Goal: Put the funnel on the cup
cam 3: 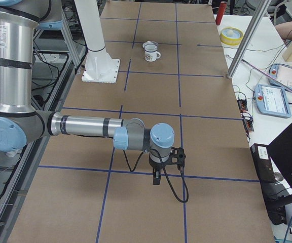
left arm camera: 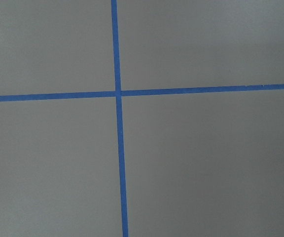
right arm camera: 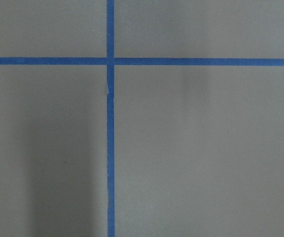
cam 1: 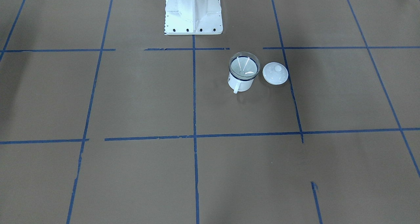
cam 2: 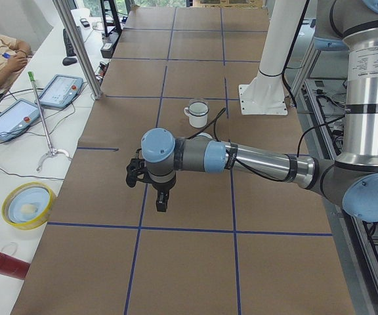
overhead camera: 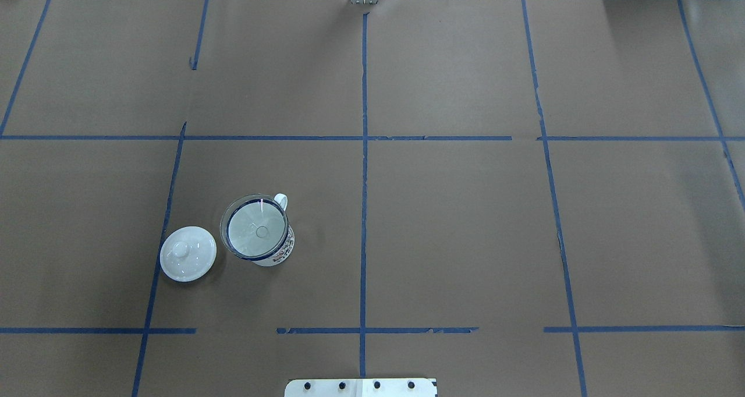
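The clear funnel (cam 1: pixel 244 65) sits upright in the mouth of the white cup (cam 1: pixel 242 83), which has a dark blue rim and its handle toward the operators' side. From overhead the funnel (overhead camera: pixel 256 230) fills the cup (overhead camera: pixel 284 250) in the robot's left half. Both arms are held high, far from the cup. My left gripper (cam 2: pixel 161 200) shows only in the exterior left view, and my right gripper (cam 3: pixel 157 178) only in the exterior right view, so I cannot tell whether either is open or shut. Both wrist views show only brown paper and blue tape.
A round white knobbed lid (cam 1: pixel 275 73) lies on the table beside the cup. The robot's white base (cam 1: pixel 193 13) stands at the table's near edge. A metal post (cam 2: pixel 77 46), tablets (cam 2: pixel 8 118) and a yellow bowl (cam 2: pixel 28 205) are on the operators' side.
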`<state>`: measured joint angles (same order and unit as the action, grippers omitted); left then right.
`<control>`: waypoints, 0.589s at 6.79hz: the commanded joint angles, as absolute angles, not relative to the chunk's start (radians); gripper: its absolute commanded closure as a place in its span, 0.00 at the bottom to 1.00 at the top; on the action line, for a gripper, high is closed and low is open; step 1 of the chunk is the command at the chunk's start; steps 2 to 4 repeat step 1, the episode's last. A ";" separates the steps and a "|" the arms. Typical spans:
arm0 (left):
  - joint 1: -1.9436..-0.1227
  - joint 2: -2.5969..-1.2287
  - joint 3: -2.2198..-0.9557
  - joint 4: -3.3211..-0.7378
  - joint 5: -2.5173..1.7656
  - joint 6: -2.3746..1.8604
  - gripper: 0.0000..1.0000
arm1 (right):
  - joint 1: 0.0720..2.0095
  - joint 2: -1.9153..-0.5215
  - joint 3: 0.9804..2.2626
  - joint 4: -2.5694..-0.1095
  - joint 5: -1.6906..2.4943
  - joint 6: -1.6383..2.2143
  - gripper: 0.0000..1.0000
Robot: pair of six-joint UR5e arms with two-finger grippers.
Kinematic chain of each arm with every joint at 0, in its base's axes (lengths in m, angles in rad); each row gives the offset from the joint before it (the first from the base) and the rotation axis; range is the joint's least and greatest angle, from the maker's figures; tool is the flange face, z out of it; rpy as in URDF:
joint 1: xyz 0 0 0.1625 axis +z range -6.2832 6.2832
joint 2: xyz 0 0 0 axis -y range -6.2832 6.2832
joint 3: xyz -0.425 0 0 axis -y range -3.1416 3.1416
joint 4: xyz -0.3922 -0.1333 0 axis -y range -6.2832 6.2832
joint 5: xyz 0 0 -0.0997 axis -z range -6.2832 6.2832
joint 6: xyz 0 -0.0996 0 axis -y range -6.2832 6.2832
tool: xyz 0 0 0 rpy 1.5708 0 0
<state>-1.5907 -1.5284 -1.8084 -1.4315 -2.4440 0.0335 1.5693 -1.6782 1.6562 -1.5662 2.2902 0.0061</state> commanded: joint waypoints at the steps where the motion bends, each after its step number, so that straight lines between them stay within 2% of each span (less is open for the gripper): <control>1: -1.591 -1.552 -1.807 -1.430 -2.444 0.034 0.00 | 1.569 -1.678 1.657 -1.566 2.290 0.006 0.00; 4: -1.591 -1.552 -1.807 -1.430 -2.444 0.034 0.00 | 1.569 -1.678 1.657 -1.566 2.290 0.006 0.00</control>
